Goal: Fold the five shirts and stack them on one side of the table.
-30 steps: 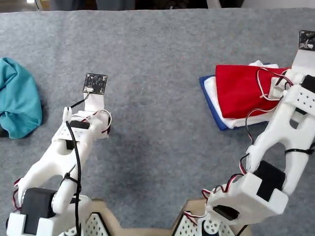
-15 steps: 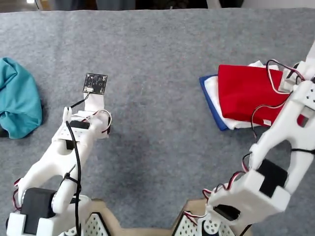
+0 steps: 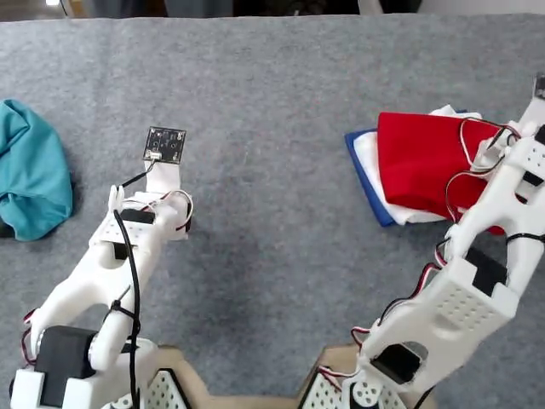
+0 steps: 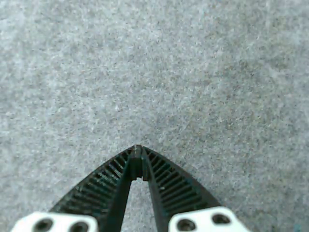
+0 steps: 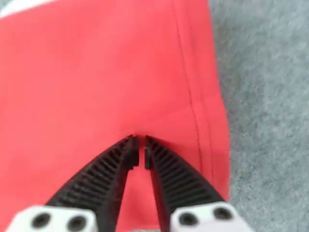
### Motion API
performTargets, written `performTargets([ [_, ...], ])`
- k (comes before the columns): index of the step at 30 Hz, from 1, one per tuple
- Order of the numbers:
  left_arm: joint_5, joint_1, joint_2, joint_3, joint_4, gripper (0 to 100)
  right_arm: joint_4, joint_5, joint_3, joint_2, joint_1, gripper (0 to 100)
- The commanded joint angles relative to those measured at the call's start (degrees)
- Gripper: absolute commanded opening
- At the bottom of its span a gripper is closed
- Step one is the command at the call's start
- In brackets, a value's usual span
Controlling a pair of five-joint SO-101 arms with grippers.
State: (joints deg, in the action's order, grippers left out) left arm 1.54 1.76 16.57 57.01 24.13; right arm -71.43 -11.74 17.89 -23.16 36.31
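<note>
- Two white arms are seen rising from mounts at the near edge of the grey felt-covered table: the left arm on the left side and the right arm on the right.
- The left arm is stretched over bare felt, with its wrist camera board at its far end.
- In the left wrist view, the left gripper is seen closed, its ribbed black fingers meeting at the tips. Nothing is held between them, and grey felt lies beneath.
- The right arm is angled over the stack of shirts at the right side of the table, and red and white wires are looped across its wrist.
- The right gripper is seen all but closed, with a hairline slit left between the tips. No fabric is pinched in it, and it is poised directly over the red shirt near that shirt's stitched hem.
- The red shirt is laid folded on top of the stack. Below it a white shirt is folded, and a blue shirt shows as a thin edge at the bottom.
- Well apart, at the left edge of the table, a teal shirt is left crumpled and unfolded.
</note>
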Motion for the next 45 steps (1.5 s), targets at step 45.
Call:
performTargets([
  [45, 5.0, -3.7, 10.9, -33.0, 40.0, 3, -16.4, 3.4, 8.7, 13.3, -17.4, 2.9],
])
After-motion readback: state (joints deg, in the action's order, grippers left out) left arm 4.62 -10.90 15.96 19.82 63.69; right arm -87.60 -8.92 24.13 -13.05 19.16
